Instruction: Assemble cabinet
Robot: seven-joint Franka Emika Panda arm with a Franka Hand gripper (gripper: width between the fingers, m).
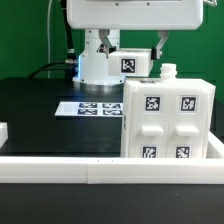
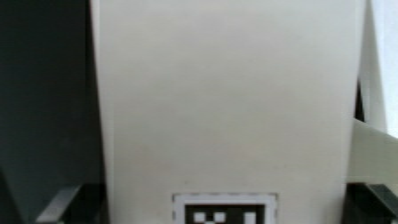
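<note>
At the far left edge of the black worktop (image 1: 40, 100) a little white bit (image 1: 4, 130) pokes in. A long white border rail (image 1: 60, 165) runs along the front. Past that, near the middle, the marker board (image 1: 95, 106) lies flat. The robot arm (image 1: 130, 14) hangs over the back of the worktop. Under it is a small white panel (image 1: 132, 64) with 1 tag on it. The gripper (image 1: 140, 50) is down there too, and its two fingers are closed on that panel, holding it. On the exterior view's right stands the big white cabinet body (image 1: 166, 122). It is upright, just behind the rail, and shows 4 tags on its front. A small white knob (image 1: 168, 71) sticks up on top. In the wrist view a wide white face with 1 tag at its edge fills the middle.
</note>
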